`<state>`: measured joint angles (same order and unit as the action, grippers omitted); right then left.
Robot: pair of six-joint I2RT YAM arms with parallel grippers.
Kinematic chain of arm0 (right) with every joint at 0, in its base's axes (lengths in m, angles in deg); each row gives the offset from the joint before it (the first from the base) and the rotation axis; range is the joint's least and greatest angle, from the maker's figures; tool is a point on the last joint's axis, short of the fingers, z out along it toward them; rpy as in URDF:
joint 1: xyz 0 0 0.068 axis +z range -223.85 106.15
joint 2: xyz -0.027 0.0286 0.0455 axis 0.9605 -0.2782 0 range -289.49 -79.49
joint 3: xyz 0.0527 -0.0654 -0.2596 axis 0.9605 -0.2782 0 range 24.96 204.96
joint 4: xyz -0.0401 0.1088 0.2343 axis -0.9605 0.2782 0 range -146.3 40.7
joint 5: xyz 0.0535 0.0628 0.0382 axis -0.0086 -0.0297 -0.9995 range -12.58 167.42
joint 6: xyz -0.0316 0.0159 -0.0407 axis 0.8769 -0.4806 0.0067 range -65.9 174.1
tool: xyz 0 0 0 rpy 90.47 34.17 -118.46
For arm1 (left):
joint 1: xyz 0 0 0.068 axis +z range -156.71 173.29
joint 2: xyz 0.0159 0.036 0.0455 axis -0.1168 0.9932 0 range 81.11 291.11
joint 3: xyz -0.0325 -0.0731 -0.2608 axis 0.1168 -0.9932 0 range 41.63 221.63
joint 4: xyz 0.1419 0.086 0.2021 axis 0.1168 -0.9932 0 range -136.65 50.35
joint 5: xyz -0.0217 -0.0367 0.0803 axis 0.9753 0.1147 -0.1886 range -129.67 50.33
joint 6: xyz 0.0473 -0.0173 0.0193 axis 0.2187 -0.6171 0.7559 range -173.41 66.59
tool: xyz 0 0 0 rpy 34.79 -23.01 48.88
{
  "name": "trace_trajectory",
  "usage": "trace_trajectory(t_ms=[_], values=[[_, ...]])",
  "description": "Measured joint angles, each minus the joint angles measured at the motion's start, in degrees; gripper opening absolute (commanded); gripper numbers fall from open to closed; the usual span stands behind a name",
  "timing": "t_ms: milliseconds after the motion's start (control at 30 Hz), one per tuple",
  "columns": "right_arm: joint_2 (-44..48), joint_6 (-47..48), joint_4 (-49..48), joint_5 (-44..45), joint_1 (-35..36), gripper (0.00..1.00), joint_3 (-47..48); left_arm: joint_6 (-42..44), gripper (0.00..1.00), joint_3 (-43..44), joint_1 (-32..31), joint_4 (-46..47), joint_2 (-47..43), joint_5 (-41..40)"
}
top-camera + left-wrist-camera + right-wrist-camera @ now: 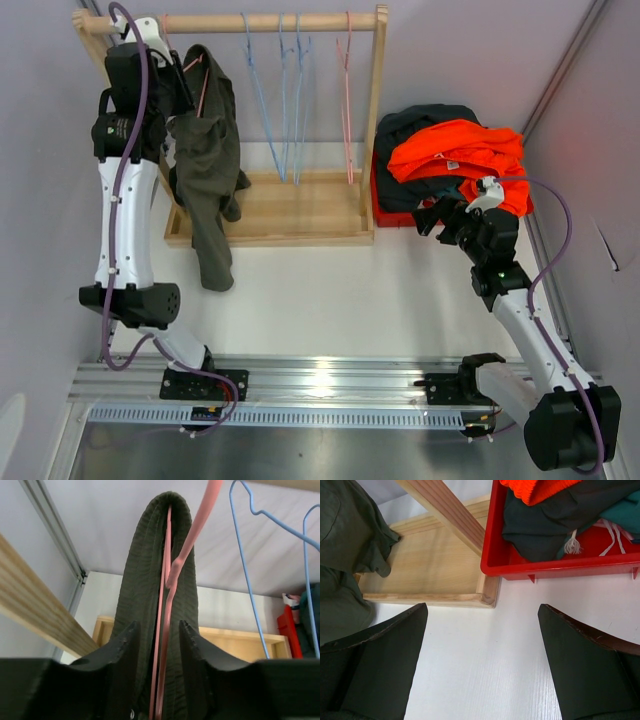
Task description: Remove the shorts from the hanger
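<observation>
Olive-green shorts [205, 170] hang folded over a pink hanger [203, 80] at the left end of the wooden rack's rail [270, 20]. In the left wrist view, the ribbed waistband [145, 555] and the hanger's wire [200, 525] run between my left gripper's [159, 625] fingers, which are closing on the fabric from both sides. High at the rail, my left gripper [185, 85] is partly hidden by its arm. My right gripper [432, 215] [482, 607] stands wide open and holds nothing, low over the table beside the red bin [378, 205].
The red bin [490, 545] holds orange shorts [455, 150], dark navy ones [545, 525] and teal fabric [625, 515]. Bare blue hangers [285, 100] and a pink one [348, 100] hang on the rail. The rack's wooden base tray [290, 200] lies below.
</observation>
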<state>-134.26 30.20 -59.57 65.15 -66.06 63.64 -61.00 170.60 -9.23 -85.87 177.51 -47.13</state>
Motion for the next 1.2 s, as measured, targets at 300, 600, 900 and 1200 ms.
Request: trace_trajectory(t_ms=[300,600,900,1200], values=[[-0.04,0.15,0.0,-0.02,-0.09,1.0,0.0,0.13,0.0,2.14,0.04,-0.98,1.86,0.63],[0.09,0.13,-0.04,-0.11,-0.13,0.99,-0.04,0.11,0.0,9.42,0.2,-5.44,3.69,2.4],[3.02,0.15,-0.39,-0.92,0.04,0.99,-1.25,0.11,0.0,10.71,0.2,-5.35,2.23,7.56],[6.95,0.13,-0.46,-1.99,1.79,0.99,-1.31,0.13,0.0,-9.01,0.2,-1.81,-12.96,13.35]])
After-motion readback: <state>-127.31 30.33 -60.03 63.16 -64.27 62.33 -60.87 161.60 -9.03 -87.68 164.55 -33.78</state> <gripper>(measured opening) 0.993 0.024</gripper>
